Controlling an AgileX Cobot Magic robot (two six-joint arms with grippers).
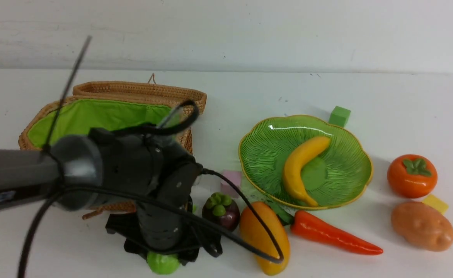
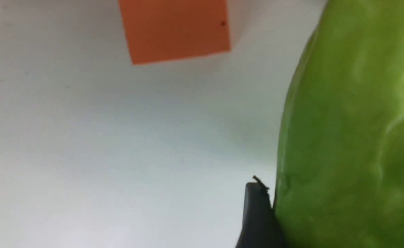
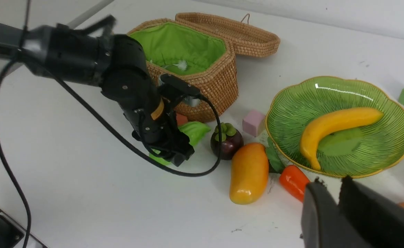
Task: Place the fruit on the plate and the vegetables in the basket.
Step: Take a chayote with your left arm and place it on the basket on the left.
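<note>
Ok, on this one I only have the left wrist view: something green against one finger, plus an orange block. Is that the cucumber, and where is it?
Observer: No, it is the star fruit. It is down at the table, close to the basket, on the robot's side of it.
Reviewer: Is anything in the basket?
Observer: Its lid is open, and the part of the inside that shows holds only green lining.
Reviewer: And the plate?
Observer: The plate holds only the banana.
</note>
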